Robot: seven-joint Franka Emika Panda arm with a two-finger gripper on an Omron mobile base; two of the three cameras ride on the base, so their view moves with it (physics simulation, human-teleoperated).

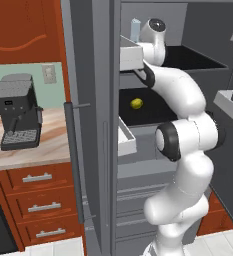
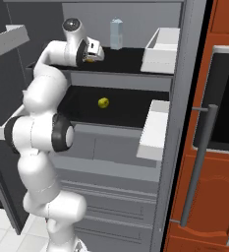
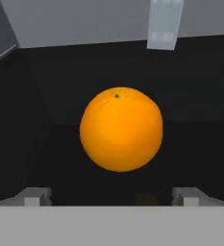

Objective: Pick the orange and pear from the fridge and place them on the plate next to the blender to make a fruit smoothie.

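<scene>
The tall dark-grey fridge [image 1: 95, 125] stands open, its black inner shelves bare to the room and its white door bins [image 2: 154, 129] hanging on the doors swung out to either side. The white arm reaches up and into the upper shelf, and the two-finger gripper [image 2: 92, 55] sits at the near left part of that black shelf. In the hand view, the small round bright-orange ball of fruit, the orange [image 3: 121, 129], lies on the dark shelf floor straight ahead of the gripper [image 3: 111, 196], with the two pale fingertips [image 3: 35, 196] showing low at either side of it; they stand wide apart and touch nothing, and the orange rests just beyond them, not between them. In the right base view a sliver of the orange [image 2: 89, 59] peeps out just under the hand. A pale translucent bottle [image 2: 116, 34] stands upright at the far back of the same shelf, to the right of the gripper, and its lower part shows above the orange in the hand view. One shelf lower, the small yellow-green rounded pear [image 2: 103, 102] sits alone near the middle of the black surface, well apart from the hand. To the left of the fridge, a black-grey coffee machine [image 1: 15, 112] stands on a light wooden counter [image 1: 48, 145] over red-brown drawers [image 1: 35, 177].
</scene>
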